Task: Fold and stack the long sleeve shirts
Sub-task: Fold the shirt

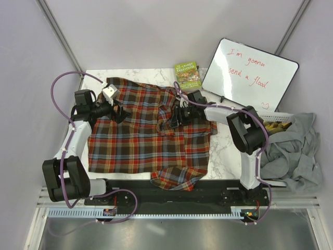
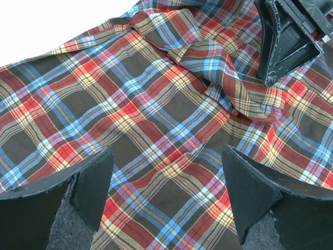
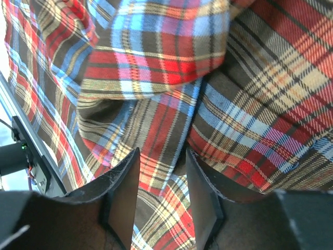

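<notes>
One long sleeve shirt (image 1: 145, 133), plaid flannel in red-orange, brown and blue, lies spread across the table, with a sleeve folded in at the front (image 1: 177, 177). My left gripper (image 1: 120, 113) hovers over the shirt's upper left part, open and empty, with flat plaid cloth (image 2: 156, 120) below it (image 2: 167, 151). My right gripper (image 1: 176, 115) is at a bunched ridge of cloth near the collar. Its jaws (image 3: 162, 152) stand narrowly apart with a fold of the shirt (image 3: 161, 62) between them. One of its fingers (image 2: 283, 47) also shows in the left wrist view.
A whiteboard (image 1: 250, 73) with red writing leans at the back right, with a green book (image 1: 188, 75) beside it. A pile of grey cloth (image 1: 291, 146) hangs over a white basket (image 1: 278, 117) on the right. The marble table (image 1: 223, 151) ends close to the shirt's edges.
</notes>
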Controlling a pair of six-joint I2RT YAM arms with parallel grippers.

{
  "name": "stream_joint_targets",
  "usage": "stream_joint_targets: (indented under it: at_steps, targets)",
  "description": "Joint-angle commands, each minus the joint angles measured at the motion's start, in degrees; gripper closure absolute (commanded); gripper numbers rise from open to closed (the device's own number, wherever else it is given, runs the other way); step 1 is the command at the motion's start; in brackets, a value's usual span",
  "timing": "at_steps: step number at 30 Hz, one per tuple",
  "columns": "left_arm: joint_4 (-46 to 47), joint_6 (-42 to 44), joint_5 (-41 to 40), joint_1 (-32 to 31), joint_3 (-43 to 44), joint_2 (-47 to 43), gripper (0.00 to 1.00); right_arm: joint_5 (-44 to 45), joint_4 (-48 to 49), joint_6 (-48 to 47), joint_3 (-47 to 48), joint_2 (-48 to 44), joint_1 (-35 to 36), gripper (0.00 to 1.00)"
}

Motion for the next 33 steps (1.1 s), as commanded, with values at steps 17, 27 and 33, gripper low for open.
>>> stream_joint_targets:
  at_steps: [17,27,33]
  targets:
    - [0.8,-1.7,-2.2,-0.2,0.0,-2.8,0.09,-10.3,4.0,6.4,0.5,-11.4,-5.3,1.0]
    - [0.9,-4.0,-3.9,-0.1,-1.0,-3.7,0.08,-8.7,-14.1,-10.2,17.0,-13.0,-3.9,1.0]
    - [0.7,-7.3,-5.3,0.5,-1.1,-3.7,0.08,-2.1,-26.4,-23.5,25.7,-4.5,9.2,1.0]
